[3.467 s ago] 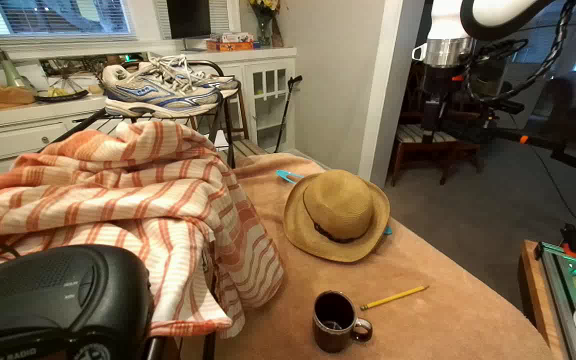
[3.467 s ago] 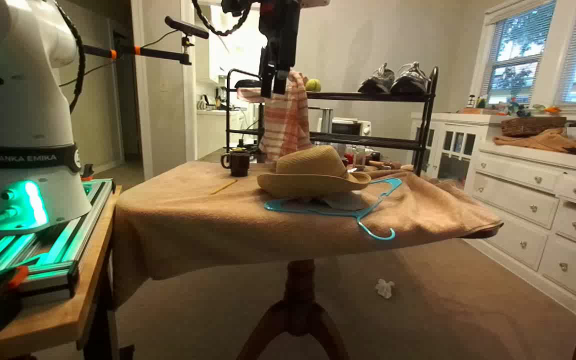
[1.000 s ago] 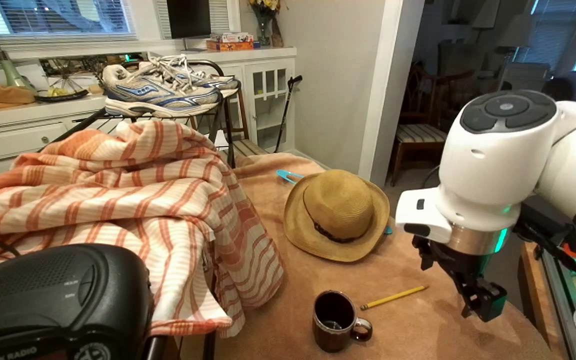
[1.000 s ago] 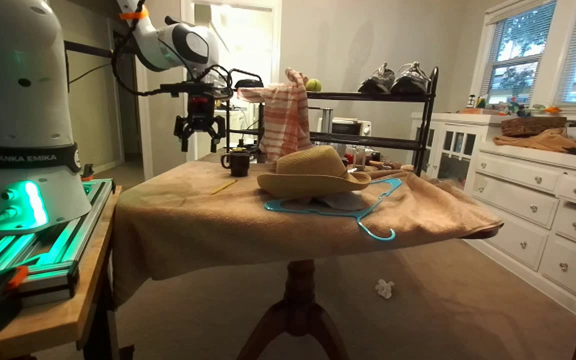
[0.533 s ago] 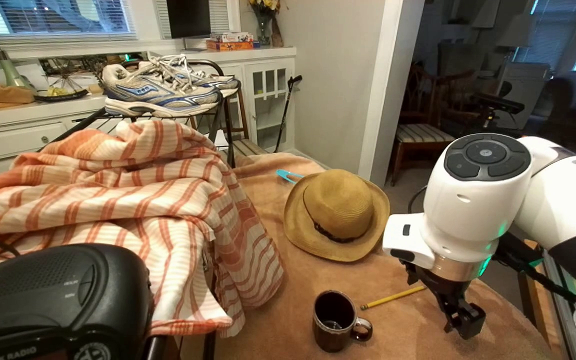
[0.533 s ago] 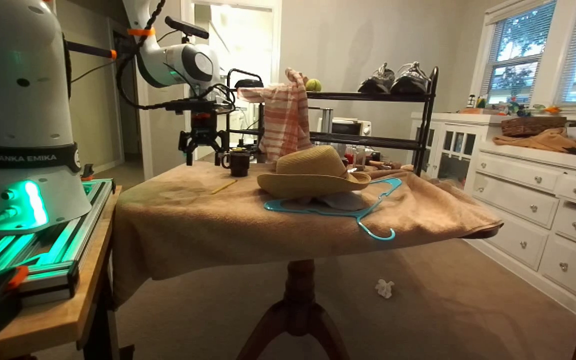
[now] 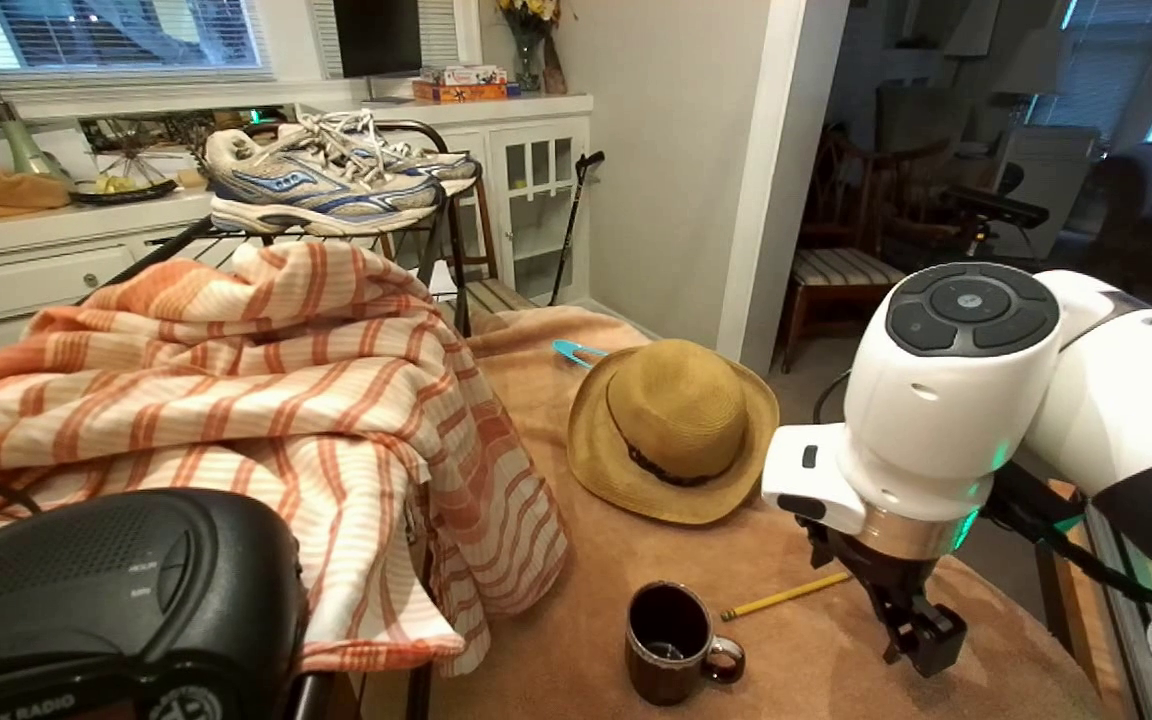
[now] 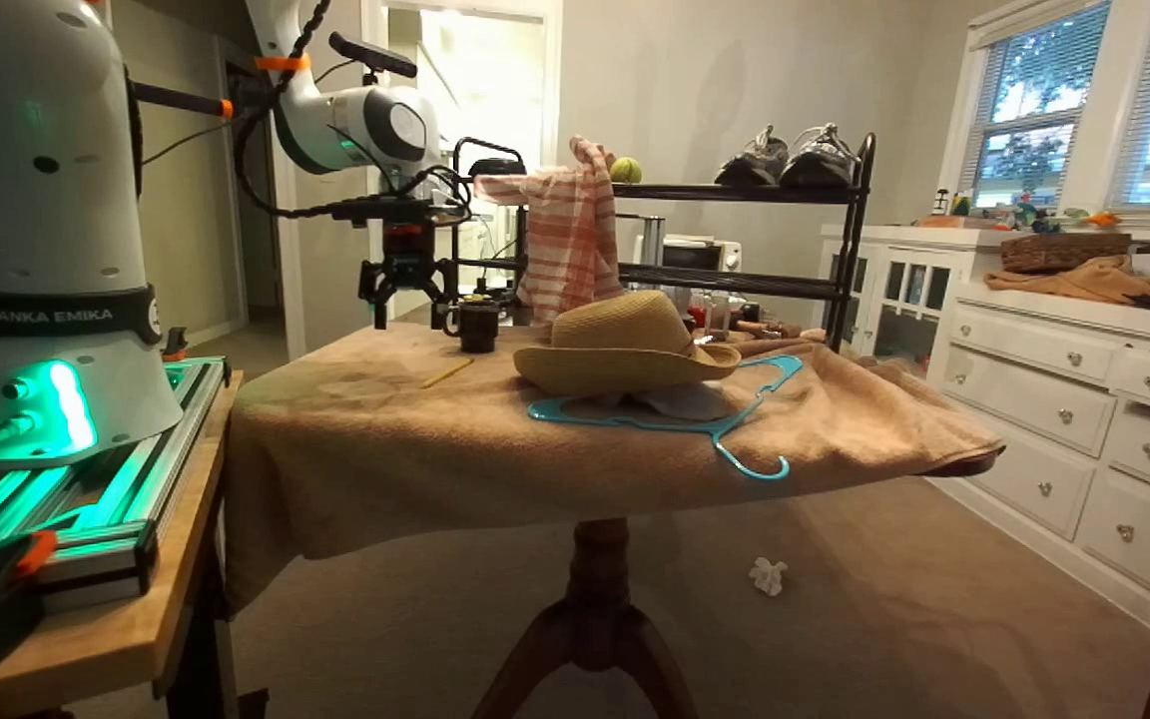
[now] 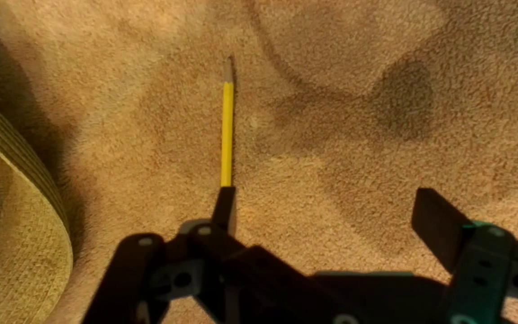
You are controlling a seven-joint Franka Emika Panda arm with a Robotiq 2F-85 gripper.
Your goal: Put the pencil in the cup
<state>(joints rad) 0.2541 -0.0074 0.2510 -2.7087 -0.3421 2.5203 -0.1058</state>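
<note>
The slim yellow pencil [image 9: 227, 135], tapering to a dark point, lies flat on the table [image 7: 796, 665], just right of the glossy brown cup [image 7: 664, 672] in an exterior view, while the hand [image 9: 325, 196], spread wide above, hides its near end in the wrist view.

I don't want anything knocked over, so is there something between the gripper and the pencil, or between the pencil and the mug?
No, nothing visible: the gripper hangs open above and to one side of the pencil, and no object shows between the pencil and the mug. The straw hat lies outside both paths.
</note>
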